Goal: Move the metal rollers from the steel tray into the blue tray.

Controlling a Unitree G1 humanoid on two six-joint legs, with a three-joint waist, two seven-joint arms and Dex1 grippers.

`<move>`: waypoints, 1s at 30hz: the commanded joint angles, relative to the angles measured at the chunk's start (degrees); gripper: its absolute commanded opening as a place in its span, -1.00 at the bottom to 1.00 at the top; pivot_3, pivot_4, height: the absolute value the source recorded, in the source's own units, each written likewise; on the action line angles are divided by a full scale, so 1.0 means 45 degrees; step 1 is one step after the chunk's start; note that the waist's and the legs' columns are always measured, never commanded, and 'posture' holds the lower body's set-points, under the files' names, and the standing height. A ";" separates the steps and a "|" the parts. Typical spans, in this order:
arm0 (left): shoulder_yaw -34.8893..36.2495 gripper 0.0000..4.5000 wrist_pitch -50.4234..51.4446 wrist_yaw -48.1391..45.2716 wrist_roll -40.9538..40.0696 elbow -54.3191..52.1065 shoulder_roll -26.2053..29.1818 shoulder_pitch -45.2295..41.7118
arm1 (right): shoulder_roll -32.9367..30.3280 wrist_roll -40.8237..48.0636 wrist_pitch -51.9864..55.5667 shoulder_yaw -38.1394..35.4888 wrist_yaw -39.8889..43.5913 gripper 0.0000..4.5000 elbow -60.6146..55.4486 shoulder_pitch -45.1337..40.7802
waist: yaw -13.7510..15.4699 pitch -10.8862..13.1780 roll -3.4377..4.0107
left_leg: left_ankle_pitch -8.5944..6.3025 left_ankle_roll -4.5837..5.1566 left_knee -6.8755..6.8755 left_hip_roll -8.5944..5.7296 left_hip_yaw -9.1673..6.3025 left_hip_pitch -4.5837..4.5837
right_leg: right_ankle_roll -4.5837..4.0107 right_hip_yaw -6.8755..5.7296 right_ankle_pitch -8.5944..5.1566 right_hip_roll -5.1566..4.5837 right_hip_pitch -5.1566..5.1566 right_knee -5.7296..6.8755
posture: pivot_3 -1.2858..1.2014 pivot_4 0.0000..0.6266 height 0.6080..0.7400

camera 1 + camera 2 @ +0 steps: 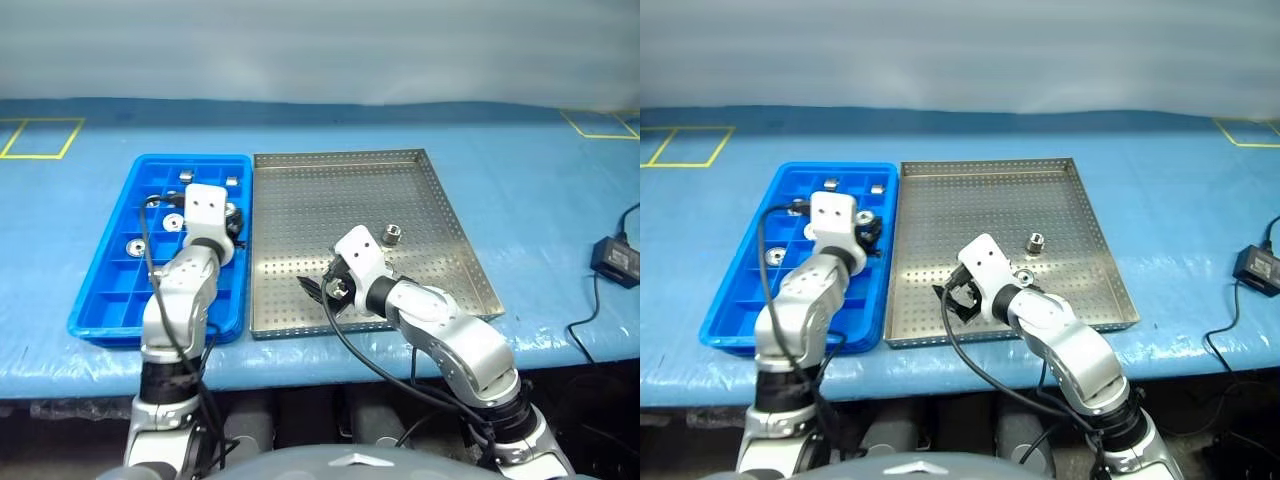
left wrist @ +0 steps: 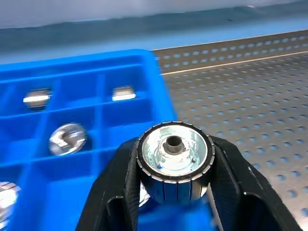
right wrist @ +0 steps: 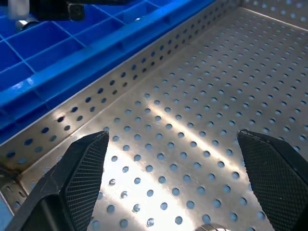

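One clamped roller (image 2: 174, 161), two in steel tray (image 1: 440, 215)

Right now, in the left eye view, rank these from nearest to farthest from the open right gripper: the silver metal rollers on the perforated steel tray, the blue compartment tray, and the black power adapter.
1. Silver metal rollers, just beyond the right gripper, on the steel tray.
2. Blue compartment tray, to its left.
3. Black power adapter, far right.
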 commanded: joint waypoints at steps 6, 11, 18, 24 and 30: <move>0.1132 -0.24 0.1794 0.0793 0.0626 -0.4599 0.0289 0.2215 | 0.0208 -0.0020 -0.0888 0.0605 0.0959 1.00 0.0566 -0.0846 | 0.0664 0.0001 -0.0005 | 0.0000 0.0000 0.0009 -0.0009 -0.0011 0.0003 | -0.0036 -0.0008 -0.0042 -0.0019 0.0015 -0.0004 | 0.28 -0.52 1.00; 0.2049 -0.24 0.2088 0.1179 0.0985 -0.5132 0.0087 0.3445 | 0.0310 -0.0031 -0.1093 0.0866 0.1361 1.00 0.0926 -0.1065 | 0.0979 0.0003 -0.0002 | 0.0003 -0.0008 0.0008 -0.0001 -0.0024 0.0003 | -0.0047 -0.0029 -0.0051 -0.0017 0.0011 -0.0001 | 0.31 -0.52 1.00; 0.2809 -0.24 0.1698 0.1406 0.1038 -0.4527 -0.0449 0.4109 | 0.0372 -0.0118 -0.1225 0.0989 0.1619 1.00 0.1129 -0.1185 | 0.1347 0.0004 0.0000 | 0.0003 -0.0016 0.0005 -0.0002 -0.0045 -0.0006 | -0.0058 -0.0061 -0.0059 -0.0031 0.0006 -0.0007 | 0.32 -0.52 1.00; 0.2622 -0.24 0.1958 0.1110 0.0858 -0.4033 -0.0566 0.4143 | 0.0439 -0.0196 -0.1148 0.0913 0.1546 1.00 0.0979 -0.1049 | 0.1510 0.0004 0.0004 | 0.0000 -0.0022 0.0002 0.0001 -0.0056 -0.0010 | -0.0073 -0.0103 -0.0068 -0.0050 -0.0002 -0.0008 | 0.29 -0.52 1.00; 0.1935 0.80 0.1783 0.0680 0.0711 -0.3776 -0.0310 0.3799 | 0.0359 -0.0260 -0.0920 0.0552 0.1227 1.00 0.0604 -0.0705 | 0.1478 0.0006 0.0009 | -0.0002 -0.0025 -0.0005 0.0001 -0.0059 -0.0011 | -0.0087 -0.0117 -0.0076 -0.0067 -0.0004 -0.0009 | 0.25 -0.52 1.00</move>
